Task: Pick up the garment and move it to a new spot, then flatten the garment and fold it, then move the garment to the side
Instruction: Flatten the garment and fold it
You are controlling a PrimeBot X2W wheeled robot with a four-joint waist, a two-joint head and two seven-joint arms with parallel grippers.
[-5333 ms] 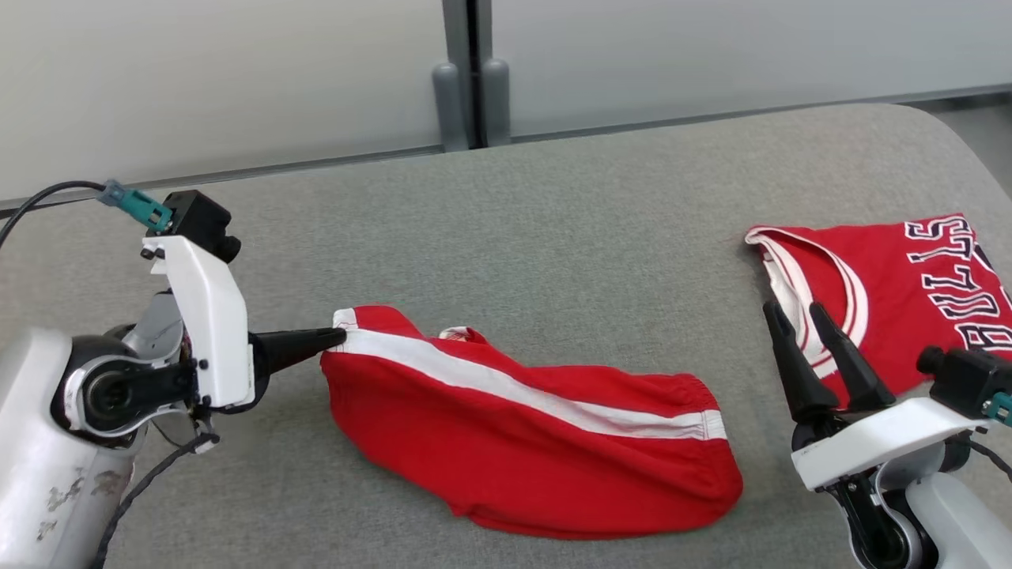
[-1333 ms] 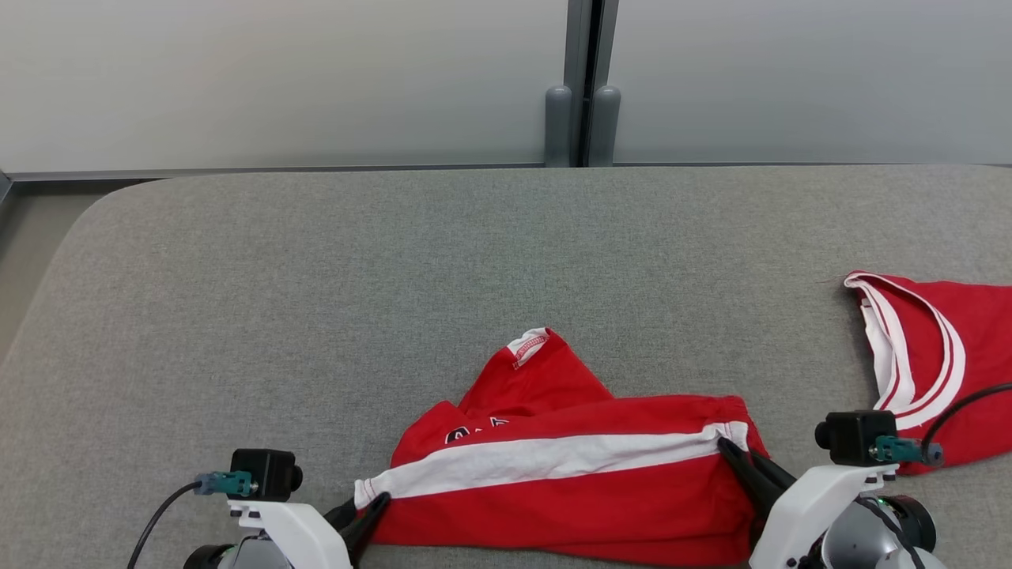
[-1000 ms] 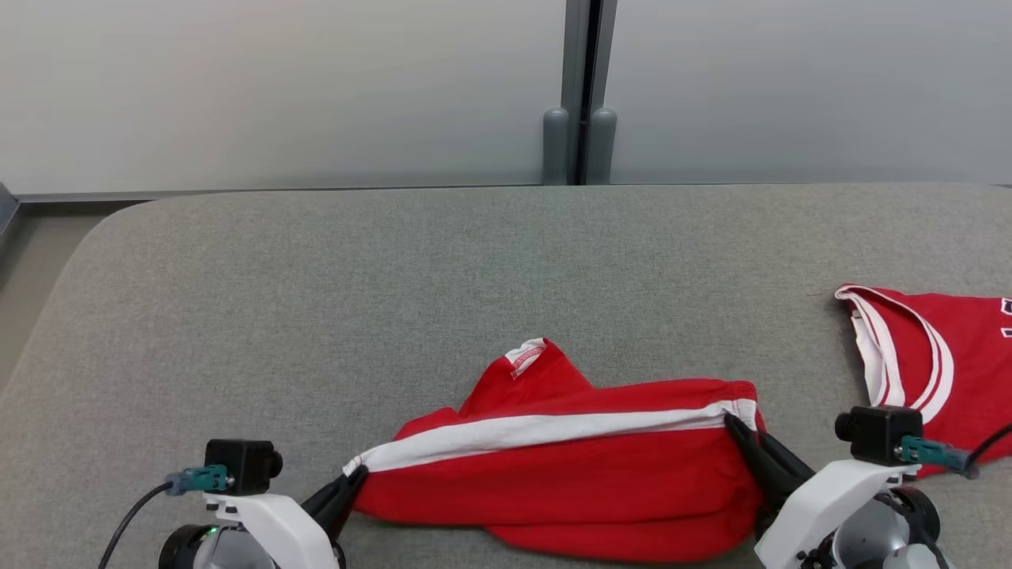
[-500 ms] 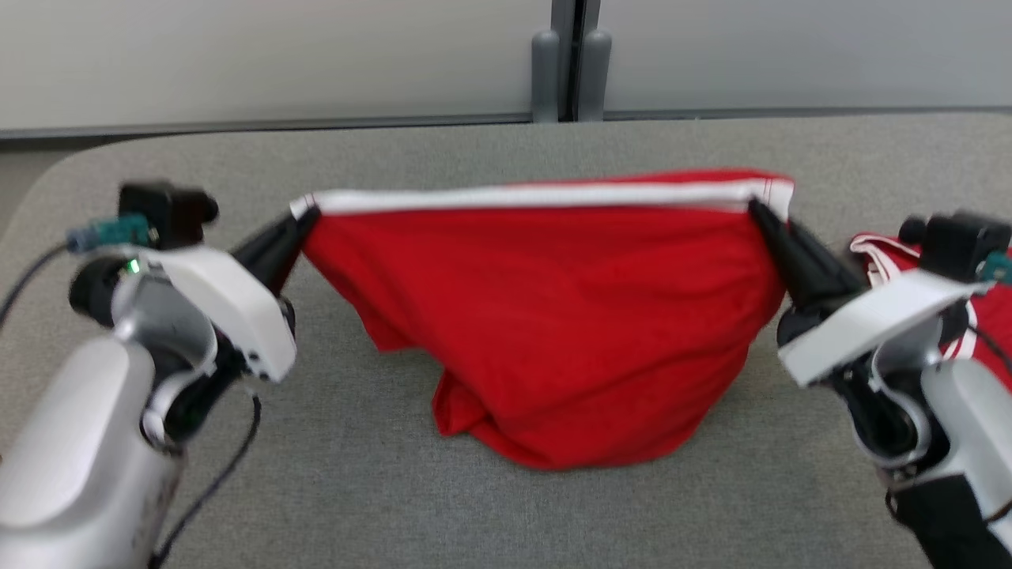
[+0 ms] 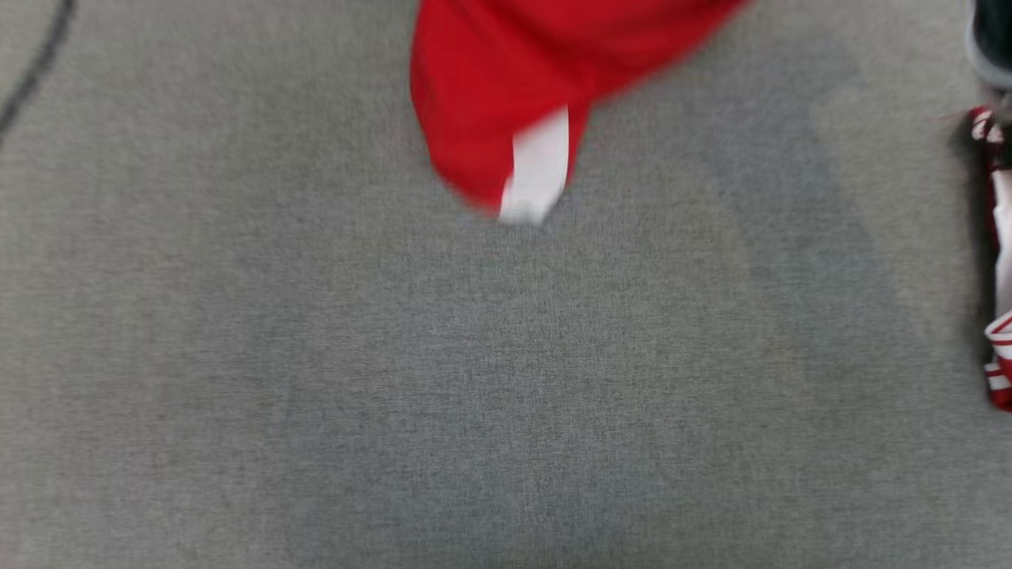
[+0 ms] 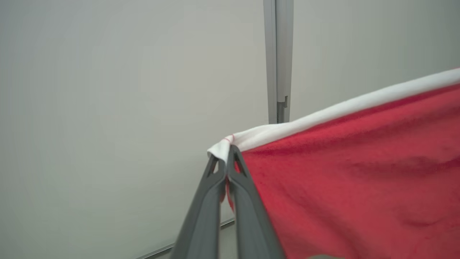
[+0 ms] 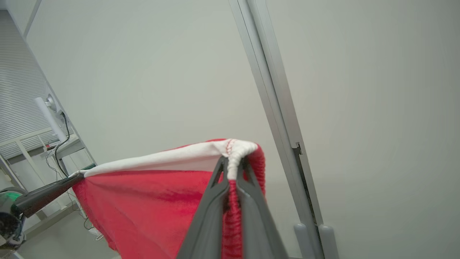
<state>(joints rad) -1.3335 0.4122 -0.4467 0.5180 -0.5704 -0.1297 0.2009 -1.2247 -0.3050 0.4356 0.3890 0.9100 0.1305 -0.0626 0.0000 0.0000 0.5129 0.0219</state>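
Observation:
The garment [image 5: 506,87] is red with a white stripe; its lower end hangs blurred over the grey table [image 5: 474,379] at the top of the head view. My left gripper [image 6: 227,153] is shut on one white-banded corner of the garment [image 6: 359,172], held up against the pale wall. At the other corner my right gripper [image 7: 231,162] is shut on the bunched white band of the garment [image 7: 151,201]. The white edge stretches taut between the two, and the left gripper's fingers [image 7: 46,192] show at the far end of that edge in the right wrist view.
A second red and white garment [image 5: 998,261] lies at the table's right edge. A pale wall with a grey vertical post [image 6: 278,61] stands behind the table. A shelf with cables [image 7: 54,140] is at the left of the right wrist view.
Both grippers have lifted the garment off the table, stretched between them. The head camera has tilted down, so the grippers have left its picture and the garment's hanging end shows at the top.

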